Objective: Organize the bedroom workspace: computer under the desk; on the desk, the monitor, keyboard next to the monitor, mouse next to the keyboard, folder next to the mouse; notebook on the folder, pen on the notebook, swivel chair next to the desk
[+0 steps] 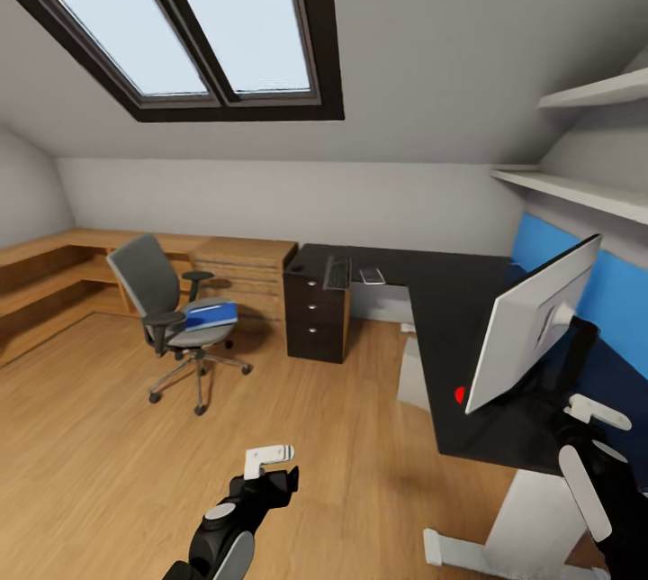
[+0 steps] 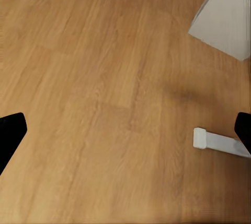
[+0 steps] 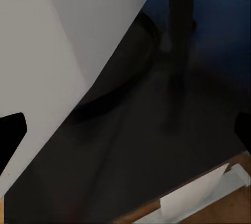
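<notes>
Both pincers stand wide and empty: the left gripper (image 1: 270, 457) hangs over bare floor at 6 o'clock in the head view, the right gripper (image 1: 598, 413) hovers over the desk (image 1: 450, 292) at 4 o'clock beside the monitor (image 1: 531, 328). That monitor already stands on the desk, tilted. At 12 o'clock lie the keyboard (image 1: 337, 272) and notebook (image 1: 371, 275); the computer (image 2: 225, 18) sits on the floor by the desk. At 10 o'clock, the folder (image 1: 211, 316) rests on the swivel chair (image 1: 171, 310). Judging so, the monitor step is in hand; next likely calls for fetching the keyboard.
</notes>
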Controlling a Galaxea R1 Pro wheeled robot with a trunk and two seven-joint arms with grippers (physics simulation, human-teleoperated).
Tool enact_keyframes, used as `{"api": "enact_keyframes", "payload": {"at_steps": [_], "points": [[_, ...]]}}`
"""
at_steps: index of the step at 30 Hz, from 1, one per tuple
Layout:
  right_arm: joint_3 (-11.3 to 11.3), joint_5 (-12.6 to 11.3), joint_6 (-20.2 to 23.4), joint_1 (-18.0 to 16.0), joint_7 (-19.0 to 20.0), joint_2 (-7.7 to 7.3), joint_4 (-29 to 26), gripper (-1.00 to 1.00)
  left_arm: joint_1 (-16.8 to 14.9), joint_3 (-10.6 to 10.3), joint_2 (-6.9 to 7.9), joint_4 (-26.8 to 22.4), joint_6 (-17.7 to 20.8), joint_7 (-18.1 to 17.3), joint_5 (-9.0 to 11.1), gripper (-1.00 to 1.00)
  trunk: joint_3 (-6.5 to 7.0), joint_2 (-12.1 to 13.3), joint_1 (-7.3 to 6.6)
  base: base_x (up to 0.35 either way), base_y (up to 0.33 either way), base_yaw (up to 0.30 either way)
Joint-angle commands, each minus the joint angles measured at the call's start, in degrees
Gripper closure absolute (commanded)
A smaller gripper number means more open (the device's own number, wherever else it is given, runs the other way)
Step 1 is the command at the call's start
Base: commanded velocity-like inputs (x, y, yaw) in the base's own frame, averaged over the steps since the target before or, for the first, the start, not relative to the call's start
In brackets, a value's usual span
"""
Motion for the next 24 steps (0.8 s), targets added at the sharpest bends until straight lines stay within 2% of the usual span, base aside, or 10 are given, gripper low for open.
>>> {"api": "enact_keyframes", "payload": {"at_steps": [1, 8, 12, 24], "points": [[0.05, -0.54, 0.21, -0.04, -0.36, -0.02, -0.08, -1.00, -0.05, -0.15, 0.03, -0.11, 0.08, 0.69, 0.61, -1.00, 0.09, 0.34, -0.21, 0.000, 0.000, -0.217], [0.05, -0.53, 0.18, -0.04, -0.35, -0.03, 0.20, -1.00, -0.05, -0.52, -0.10, -0.19, 0.03, 4.73, 0.67, -1.00, 1.26, 3.15, -1.75, 0.000, 0.000, -0.210], [0.05, -0.53, 0.16, -0.04, -0.34, -0.03, 0.23, -1.00, -0.05, -0.71, -0.17, -0.19, 0.03, 5.89, 0.69, -1.00, 1.75, 4.76, -2.63, 0.000, 0.000, -0.160], [0.05, -0.53, 0.12, -0.04, -0.37, -0.02, 0.17, -1.00, -0.05, -0.64, -0.11, -0.20, 0.03, 6.53, 0.64, -1.00, 2.86, 9.57, -5.26, 0.000, 0.000, -0.036]]}}
